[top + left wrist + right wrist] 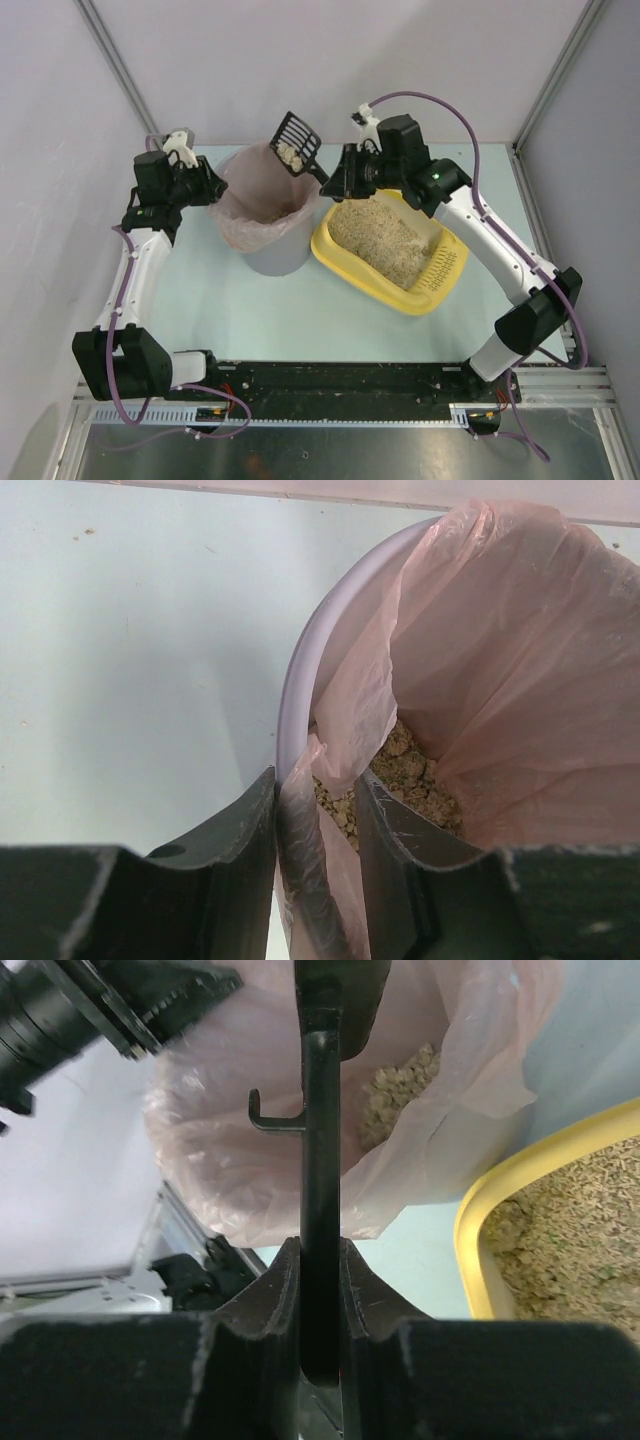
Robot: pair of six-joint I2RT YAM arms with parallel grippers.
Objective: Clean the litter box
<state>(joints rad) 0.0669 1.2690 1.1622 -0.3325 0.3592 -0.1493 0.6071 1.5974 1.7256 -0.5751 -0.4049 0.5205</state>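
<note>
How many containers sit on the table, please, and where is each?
2. The grey bin with pink liner stands left of centre, the left end effector gripping its rim; the yellow litter box lies right of it. None appears hidden.

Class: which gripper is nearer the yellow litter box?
Right. The right gripper, holding the scoop, sits over the far-left corner of the litter box. The left gripper clamps the rim of the bin, on its far side from the box.

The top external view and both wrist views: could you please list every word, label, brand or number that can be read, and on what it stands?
None: no readable text shows in any view.
The litter box, grey bin and black scoop show no labels or marks on their visible faces.
</note>
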